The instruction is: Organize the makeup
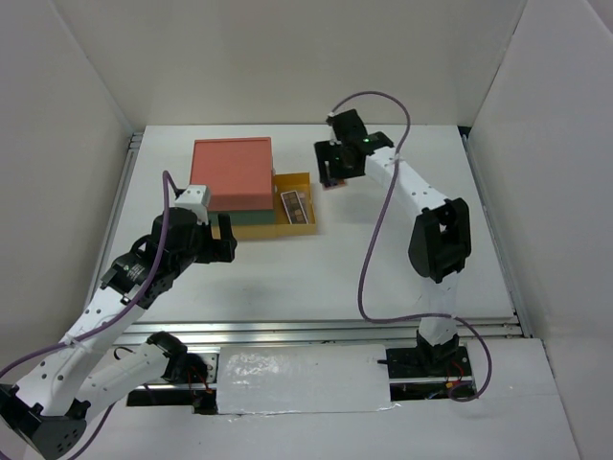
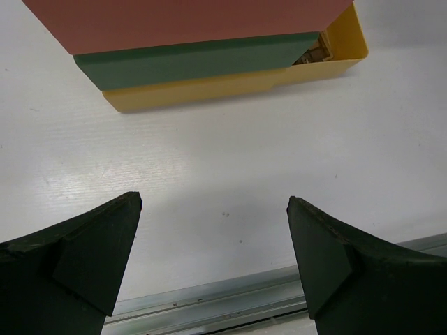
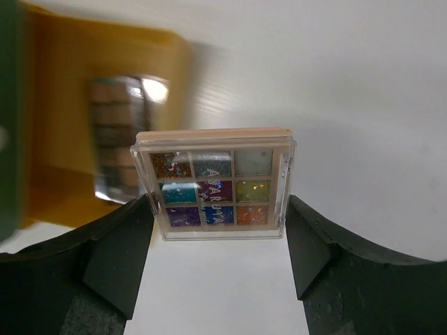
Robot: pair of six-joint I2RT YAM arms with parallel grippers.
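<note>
Nearest the arm bases, the left gripper (image 2: 213,262) hangs high over the white tabletop (image 2: 230,160). Its two dark fingers (image 2: 84,258) are spread wide apart with nothing between them. It points at the front of the drawer box (image 1: 232,171) and stops short of it, with a strip of bare surface between.

The drawer box is a stack with an orange layer on top, green in the middle and yellow at the bottom. The yellow drawer (image 1: 308,180) is pulled out to the right. A long palette (image 1: 294,206) with brownish pans lies inside it, lengthwise and close to the side of the box.

Farthest back, the right gripper (image 3: 218,209) is just beside the far right corner of the open drawer. Its fingers press against two opposite sides of the small square palette (image 3: 213,188), so it is clamped on it. The palette has a pinkish frame, a clear lid and nine glittery pans in three rows, and its face is turned toward the wrist camera. It is lifted off the tabletop. In that same view the yellow drawer and the long palette show as a blur to the left.
</note>
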